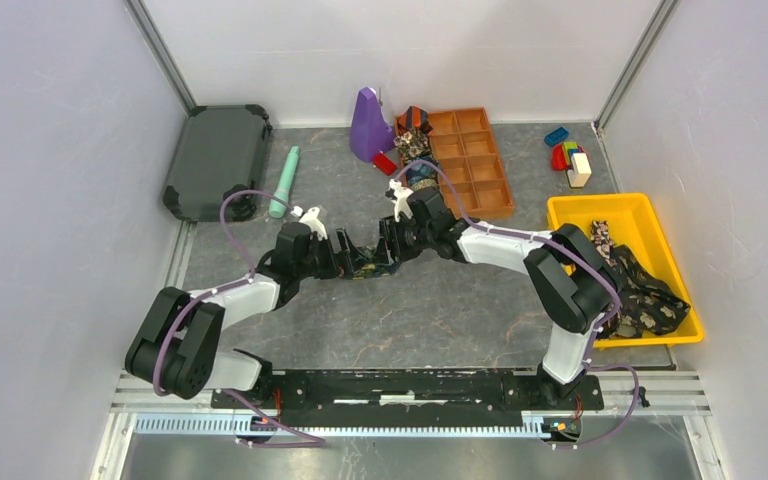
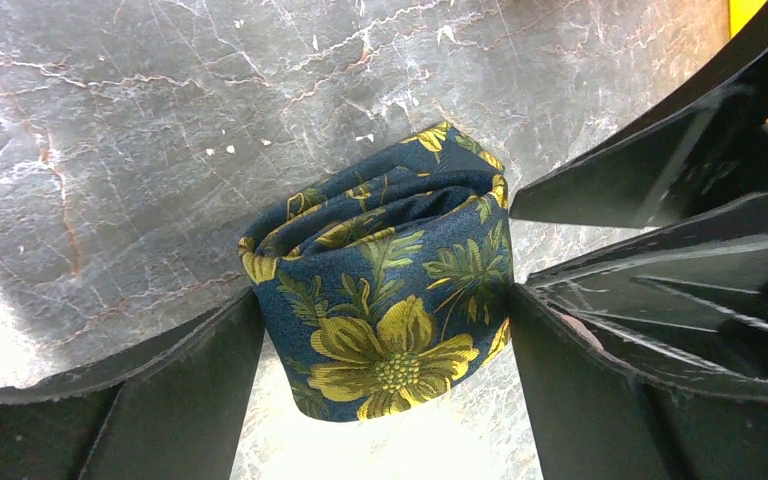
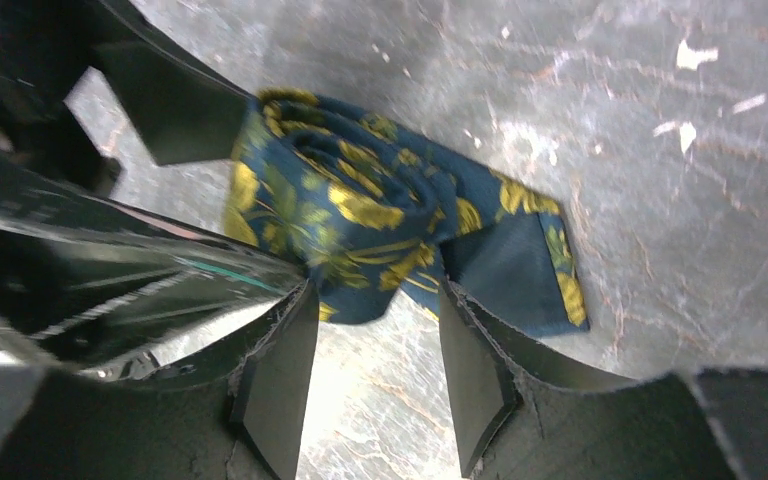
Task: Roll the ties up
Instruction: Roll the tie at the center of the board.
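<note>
The navy-gold tie (image 2: 385, 310) sits at the middle of the table (image 2: 110, 120) as an almost complete roll, with only its short tail (image 3: 530, 270) lying flat beside it. The left pincer (image 2: 385, 300) stands wide open astride the roll, fingers at its flanks. The right pincer (image 3: 375, 292) is half-closed about the roll's near edge; through the blur I cannot tell whether it truly grips. This is likely the finishing turn: next, wrap the tail over without loosening the coil. More loose ties (image 1: 650, 300) wait in the yellow bin (image 1: 570, 215).
</note>
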`<action>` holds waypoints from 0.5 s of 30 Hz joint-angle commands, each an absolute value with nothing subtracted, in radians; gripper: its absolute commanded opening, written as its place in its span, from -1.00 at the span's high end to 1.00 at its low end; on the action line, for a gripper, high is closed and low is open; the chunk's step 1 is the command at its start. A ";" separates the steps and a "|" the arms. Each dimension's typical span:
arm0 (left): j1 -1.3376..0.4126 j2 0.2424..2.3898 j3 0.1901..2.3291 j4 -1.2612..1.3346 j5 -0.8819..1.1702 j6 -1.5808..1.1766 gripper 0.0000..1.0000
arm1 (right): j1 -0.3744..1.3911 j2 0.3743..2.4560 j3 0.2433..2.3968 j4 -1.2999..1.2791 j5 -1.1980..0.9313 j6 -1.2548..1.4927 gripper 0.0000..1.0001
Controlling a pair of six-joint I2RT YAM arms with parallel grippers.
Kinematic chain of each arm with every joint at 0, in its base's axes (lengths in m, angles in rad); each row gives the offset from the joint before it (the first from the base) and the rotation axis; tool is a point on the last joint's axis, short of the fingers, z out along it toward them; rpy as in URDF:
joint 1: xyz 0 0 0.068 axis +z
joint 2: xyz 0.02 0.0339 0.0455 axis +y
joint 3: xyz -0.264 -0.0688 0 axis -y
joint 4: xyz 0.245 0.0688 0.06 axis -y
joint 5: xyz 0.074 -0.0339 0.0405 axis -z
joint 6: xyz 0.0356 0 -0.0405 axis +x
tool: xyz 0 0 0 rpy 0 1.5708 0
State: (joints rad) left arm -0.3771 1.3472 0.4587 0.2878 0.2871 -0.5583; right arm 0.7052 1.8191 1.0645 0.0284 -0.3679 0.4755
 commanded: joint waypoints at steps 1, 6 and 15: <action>-0.373 1.379 0.480 0.373 0.311 -0.541 -0.90 | 0.692 1.815 1.148 0.054 -0.416 0.477 -0.11; -0.372 1.399 0.480 0.386 0.311 -0.540 -0.89 | 0.678 1.865 1.170 0.077 -0.445 0.508 -0.15; -0.371 1.387 0.484 0.377 0.325 -0.539 -0.89 | 0.678 1.923 1.156 0.110 -0.451 0.526 -0.07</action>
State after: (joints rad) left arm -0.3771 1.3960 0.4591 0.3447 0.2989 -0.5583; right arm 0.6769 1.9076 1.1423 0.0727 -0.4347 0.5201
